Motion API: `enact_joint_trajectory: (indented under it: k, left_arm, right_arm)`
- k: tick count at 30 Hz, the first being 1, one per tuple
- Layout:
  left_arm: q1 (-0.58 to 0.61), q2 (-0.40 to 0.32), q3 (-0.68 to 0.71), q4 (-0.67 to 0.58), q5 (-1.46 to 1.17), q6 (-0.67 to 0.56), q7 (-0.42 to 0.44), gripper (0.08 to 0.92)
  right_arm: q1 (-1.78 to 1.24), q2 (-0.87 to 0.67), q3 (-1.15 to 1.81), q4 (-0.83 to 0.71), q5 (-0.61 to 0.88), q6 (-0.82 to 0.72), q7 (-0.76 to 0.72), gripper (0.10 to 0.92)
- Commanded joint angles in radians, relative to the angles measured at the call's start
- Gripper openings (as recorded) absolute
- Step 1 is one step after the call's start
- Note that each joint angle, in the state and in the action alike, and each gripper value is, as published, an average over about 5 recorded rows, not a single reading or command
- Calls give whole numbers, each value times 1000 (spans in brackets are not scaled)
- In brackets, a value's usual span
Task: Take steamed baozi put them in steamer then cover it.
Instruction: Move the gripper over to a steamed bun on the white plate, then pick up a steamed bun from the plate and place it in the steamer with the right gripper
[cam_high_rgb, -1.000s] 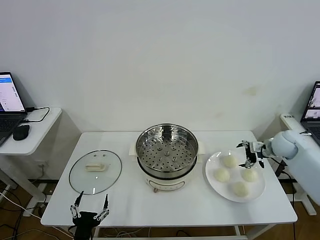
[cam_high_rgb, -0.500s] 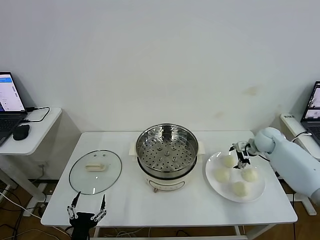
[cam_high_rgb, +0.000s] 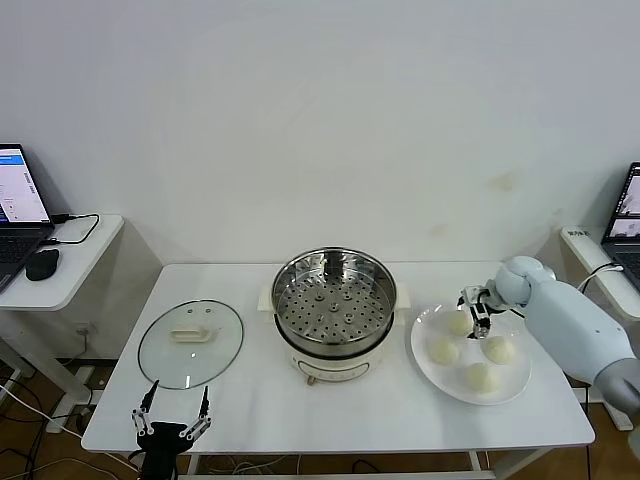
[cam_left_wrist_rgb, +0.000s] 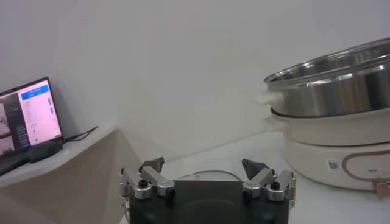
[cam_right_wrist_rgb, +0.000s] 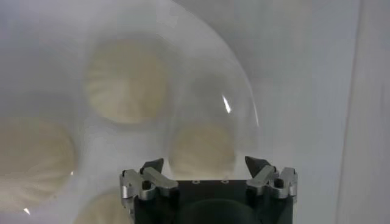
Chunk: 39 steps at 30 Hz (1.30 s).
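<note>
The right end effector (cam_high_rgb: 473, 309) is positioned directly above the rear-left of four cream-white round steamed baozi (cam_high_rgb: 459, 323) on the flat white round plate (cam_high_rgb: 428, 372); its fingers (cam_right_wrist_rgb: 150, 175) are spread apart and nothing is gripped. The round shiny steel steamer (cam_high_rgb: 334, 312) stands to its left on the white desk (cam_high_rgb: 250, 410). The round clear glass cover (cam_high_rgb: 190, 343) lies flat just ahead of the left end effector (cam_high_rgb: 170, 420), which is held wide open and empty at the near desk edge

A lab or office test room is suggested: a bare white wall (cam_high_rgb: 320, 120), a plain white rectangular counter (cam_high_rgb: 330, 420), and an open laptop (cam_high_rgb: 18, 205) on a white side desk (cam_high_rgb: 70, 270), well apart from the left end effector (cam_high_rgb: 172, 412).
</note>
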Motion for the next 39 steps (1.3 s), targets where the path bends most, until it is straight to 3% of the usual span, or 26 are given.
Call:
enact_joint_trajectory:
  k: [1,14,28,39]
  left_arm:
    - [3,0,-2,-2,1,-4,0,823]
    - [8,-3,-3,-10,2,-10,-2,823]
    - [6,5,9,-25,-1,-11,2,823]
    - [6,18,5,-25,-25,-28,6,823]
  right_arm:
    - [8,26,-5,-34,-18,6,5,751]
    - [39,-24,-51,44,48,0,-22,570]
    - [408,-274,-323,379,377,-67,-66,572]
    - [706,-110,-580,465,622,-38,32,577]
